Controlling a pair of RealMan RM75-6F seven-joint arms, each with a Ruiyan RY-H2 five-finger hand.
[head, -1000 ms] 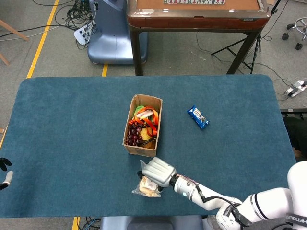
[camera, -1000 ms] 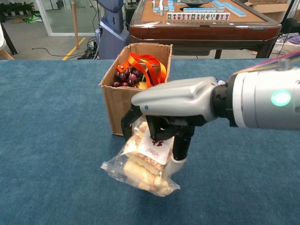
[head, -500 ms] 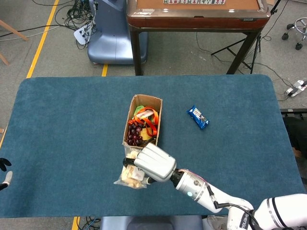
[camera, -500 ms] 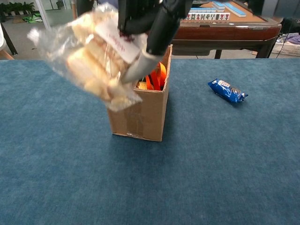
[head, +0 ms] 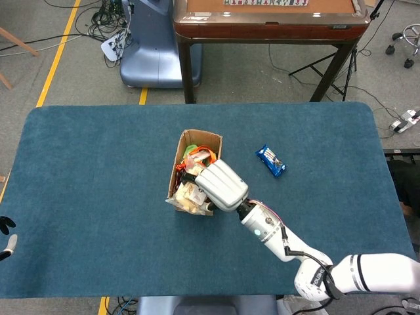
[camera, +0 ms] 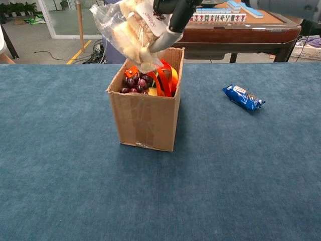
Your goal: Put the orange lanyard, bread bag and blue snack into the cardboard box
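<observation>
Down at the left edge of the blue-covered table [head: 92,170], near its front corner, the left hand [head: 6,233] only pokes into the head view as dark fingertips, too little showing to tell whether it is spread or closed. Toward the middle of the table stands the cardboard box [camera: 145,120], open at the top, with the orange lanyard [camera: 165,75] looped inside it over a bunch of dark grapes [camera: 134,82]. Above the box opening hangs the bread bag [camera: 131,30], a clear packet of pale bread with a white label, tilted with its lower end just over the near side of the box. The right hand [head: 222,185] holds it, fingers [camera: 173,22] clamped around the bag's upper end; from the head view the hand's pale back covers the box's front right corner and the arm runs off toward the table's front right. Further right, well apart from the box and closer to the far edge, the blue snack [camera: 243,97] lies flat on the cloth
</observation>
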